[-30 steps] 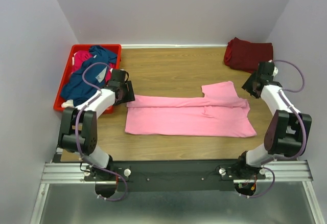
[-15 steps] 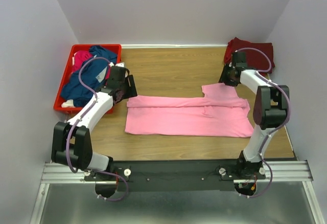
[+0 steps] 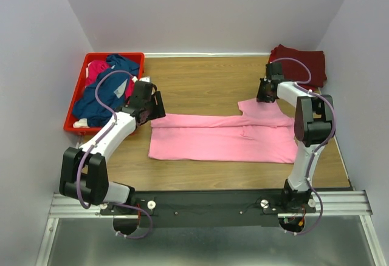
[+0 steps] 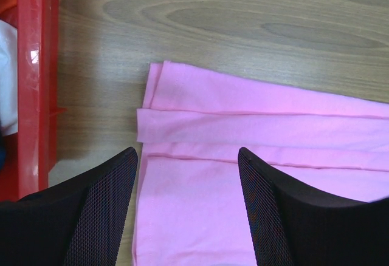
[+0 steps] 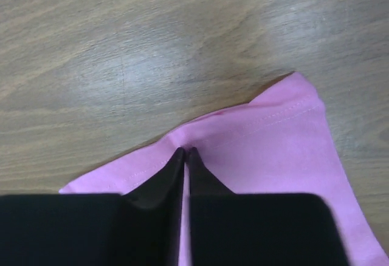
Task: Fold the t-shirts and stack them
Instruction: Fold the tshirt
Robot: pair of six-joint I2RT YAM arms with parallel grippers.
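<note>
Pink cloth fills the middle of my top view. The light pink short-sleeved cloth t-shirt point(image 3: 225, 137) lies flat on the brown wood-grain table point(image 3: 200, 78). It is folded lengthwise into a long band running left to right, with one sleeve sticking out toward the upper right of the band. My right gripper point(image 5: 185, 152) is down at that sleeve. In its wrist view the two black fingers are pressed together, pinching the sleeve's upper edge between their tips, and the cloth puckers into a small ridge there. My left gripper point(image 4: 188, 156) is over the shirt's left end with its jaws wide apart and only the flat cloth showing between them. I cannot tell whether the tips touch the shirt. The left wrist view shows the folded layers at that end stepped one over another. It also shows a wall of the red rectangular plastic crate point(image 4: 36, 84) along the left edge of the frame, near the shirt's end but apart from it. In the top view that crate stands at the upper left of the table. It holds the navy blue t-shirt point(image 3: 100, 93) crumpled over the magenta t-shirt point(image 3: 97, 70), neither of them folded. The dark maroon red t-shirt point(image 3: 298, 64) sits as a folded bundle in the table's upper right corner, near the right gripper and apart from the pink shirt.
</note>
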